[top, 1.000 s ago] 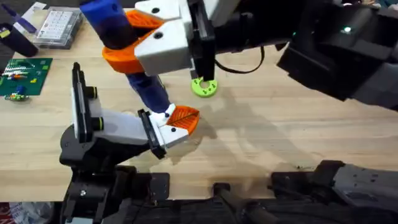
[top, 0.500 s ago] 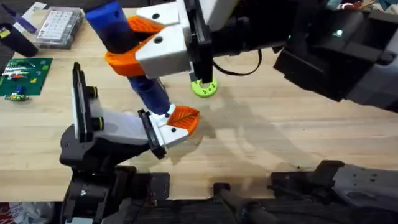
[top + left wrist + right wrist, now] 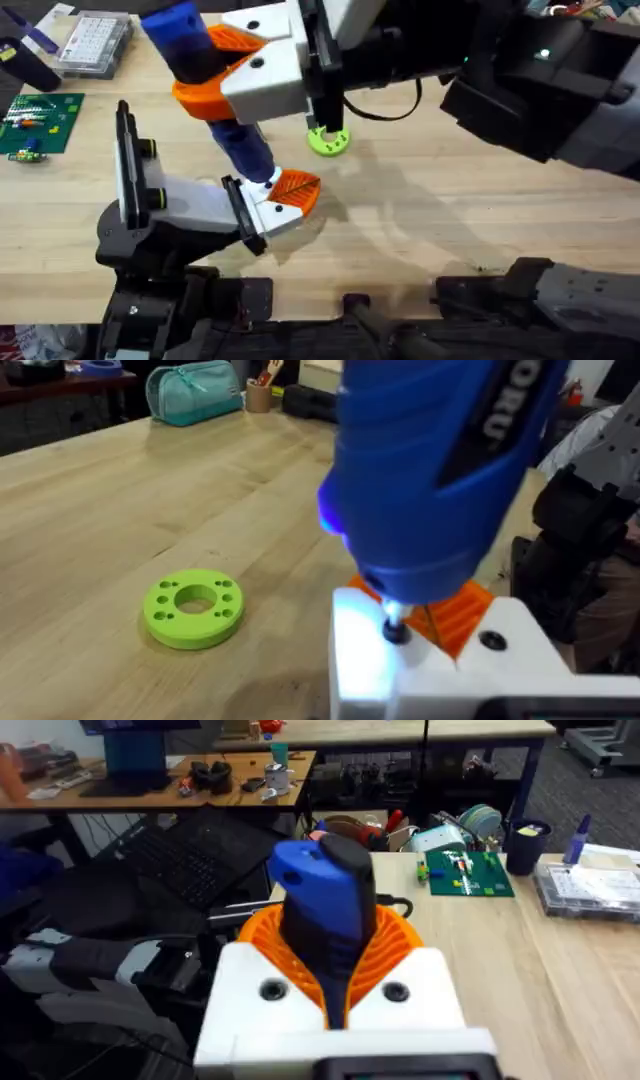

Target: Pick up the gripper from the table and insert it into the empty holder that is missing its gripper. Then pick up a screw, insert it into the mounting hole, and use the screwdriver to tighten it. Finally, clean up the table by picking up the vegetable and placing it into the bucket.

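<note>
My right gripper (image 3: 207, 66) is shut on the blue screwdriver (image 3: 240, 148), its orange ribbed pads (image 3: 385, 945) on either side of the barrel (image 3: 322, 885). The screwdriver tilts down, and its metal bit (image 3: 393, 628) touches the white holder (image 3: 262, 212) at the end of the left arm. The bit's white light glows on the holder (image 3: 362, 660). The orange ribbed gripper (image 3: 298, 187) sits in that holder, just past the bit (image 3: 462, 612). The screw is hidden under the bit. The vegetable and the bucket are out of view. The left gripper (image 3: 283, 200) rests low over the table.
A lime-green ring with holes (image 3: 328, 141) lies on the wood just beyond the holder (image 3: 194, 606). A green circuit board (image 3: 36, 122) and a clear parts box (image 3: 95, 42) sit at the far left. A black cable (image 3: 392, 108) loops near the ring.
The right gripper and the screwdriver's top have drifted slightly down. The bit's tip stays on the holder, and the left arm has not moved.
</note>
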You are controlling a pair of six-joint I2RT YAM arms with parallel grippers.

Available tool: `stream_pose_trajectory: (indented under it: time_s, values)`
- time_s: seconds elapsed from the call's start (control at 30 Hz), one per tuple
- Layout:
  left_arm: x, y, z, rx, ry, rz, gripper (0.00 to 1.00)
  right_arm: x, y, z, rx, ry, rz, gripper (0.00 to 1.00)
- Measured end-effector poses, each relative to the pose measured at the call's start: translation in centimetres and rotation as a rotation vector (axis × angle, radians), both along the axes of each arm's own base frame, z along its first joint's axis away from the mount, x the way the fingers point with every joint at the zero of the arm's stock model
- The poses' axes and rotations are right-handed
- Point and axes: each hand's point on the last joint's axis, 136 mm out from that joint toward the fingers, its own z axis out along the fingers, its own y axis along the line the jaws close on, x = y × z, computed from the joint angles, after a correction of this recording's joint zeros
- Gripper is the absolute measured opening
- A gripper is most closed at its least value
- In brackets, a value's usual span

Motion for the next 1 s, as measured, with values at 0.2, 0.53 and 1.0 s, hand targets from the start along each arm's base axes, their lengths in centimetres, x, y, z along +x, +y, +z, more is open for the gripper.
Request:
stream_pose_trajectory:
  time_s: [0.2, 0.53, 1.0]
  values:
    - [0.00, 0.00, -0.01, 0.000, 0.001, 0.000, 0.015, 0.14, -0.08, -0.33, -0.004, 0.007, -0.004, 0.054]
    - [0.00, 0.00, -0.01, -0.002, 0.004, 0.000, 0.015, 0.31, -0.18, -0.62, -0.002, 0.009, -0.008, 0.055]
    - [-0.01, -0.01, -0.02, -0.003, 0.008, 0.000, 0.015, 0.35, -0.34, -0.81, 0.005, 0.019, -0.013, 0.054]
